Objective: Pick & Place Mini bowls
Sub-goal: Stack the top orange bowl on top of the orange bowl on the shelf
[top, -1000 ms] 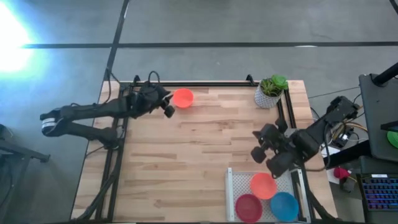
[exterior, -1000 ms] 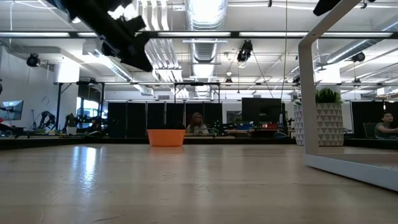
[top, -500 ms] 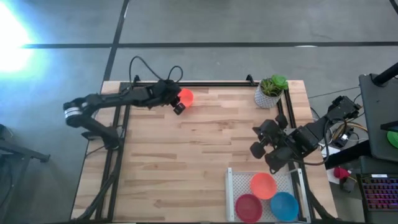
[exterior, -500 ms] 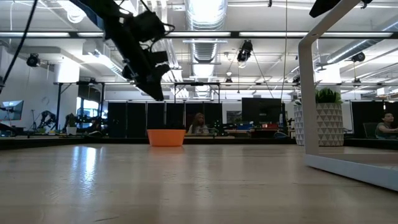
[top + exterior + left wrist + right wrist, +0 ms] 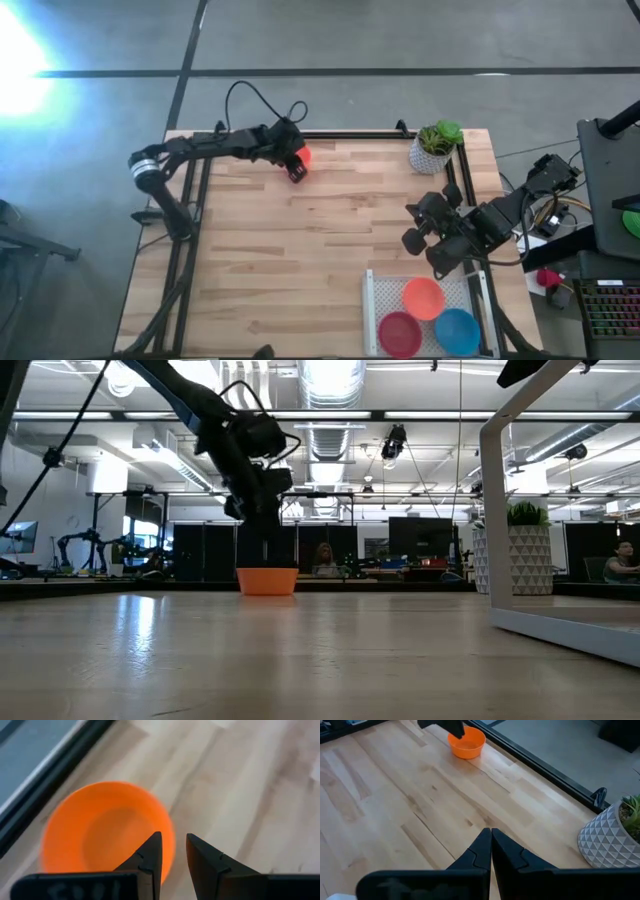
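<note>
An orange mini bowl [image 5: 303, 155] stands upright on its base near the table's far edge, left of the middle [image 5: 267, 580]. My left gripper [image 5: 173, 840] hangs open just above it and slants down. One finger is over the bowl's inside and the other outside its rim [image 5: 170, 832]; neither touches it. My right gripper [image 5: 491, 837] is shut on nothing and held above the table's right side [image 5: 415, 232]. Three more mini bowls, orange [image 5: 424, 298], red [image 5: 399, 330] and blue [image 5: 457, 330], sit in a white tray [image 5: 372, 292] at the near right.
A white patterned pot with a green plant [image 5: 432, 150] stands at the far right corner. A black rail [image 5: 350, 135] runs along the table's far edge, close behind the orange bowl. Bare wood lies between the orange bowl and the tray.
My left gripper has moved a little to the right along the far edge. It has come down and tipped its fingers downward over the orange bowl. The bowl has stayed where it was.
</note>
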`<action>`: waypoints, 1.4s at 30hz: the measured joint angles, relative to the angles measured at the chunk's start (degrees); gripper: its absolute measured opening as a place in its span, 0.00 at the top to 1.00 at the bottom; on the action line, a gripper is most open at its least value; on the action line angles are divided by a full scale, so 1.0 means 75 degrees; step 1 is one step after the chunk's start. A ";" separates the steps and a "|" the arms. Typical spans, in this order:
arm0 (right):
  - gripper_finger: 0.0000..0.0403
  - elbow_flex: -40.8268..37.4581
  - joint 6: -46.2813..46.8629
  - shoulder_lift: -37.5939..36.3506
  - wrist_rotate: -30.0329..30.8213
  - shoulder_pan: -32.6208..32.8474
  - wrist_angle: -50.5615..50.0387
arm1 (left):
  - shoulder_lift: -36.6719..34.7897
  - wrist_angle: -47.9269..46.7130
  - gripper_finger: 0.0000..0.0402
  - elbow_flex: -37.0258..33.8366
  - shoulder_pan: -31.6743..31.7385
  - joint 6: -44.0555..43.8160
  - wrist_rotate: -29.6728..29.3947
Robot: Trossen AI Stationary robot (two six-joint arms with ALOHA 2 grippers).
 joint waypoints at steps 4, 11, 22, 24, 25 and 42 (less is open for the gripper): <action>0.98 0.0000 -0.0005 0.0000 0.0001 0.0000 0.0000 | 0.0200 0.0143 0.80 0.0000 -0.0003 0.0555 0.0261; 0.98 0.0000 -0.0061 0.0000 0.0001 0.0000 -0.0001 | 0.0531 0.0342 0.80 0.0000 -0.0002 0.1730 0.0163; 0.98 0.0000 -0.0145 0.0000 0.0004 0.0000 -0.0001 | 0.1027 0.0433 0.80 -0.0009 0.0007 0.2310 -0.0958; 0.98 0.0000 -0.0148 0.0000 0.0004 0.0000 -0.0001 | 0.1045 0.0433 0.80 -0.0009 -0.0006 0.2310 -0.0945; 0.98 0.0000 -0.0148 0.0000 0.0004 0.0000 -0.0001 | 0.1059 0.0433 0.80 -0.0009 -0.0006 0.2310 -0.0943; 0.98 0.0000 -0.0227 0.0000 0.0007 0.0000 -0.0001 | 0.1433 0.0714 0.94 -0.0013 -0.0033 0.2350 -0.0982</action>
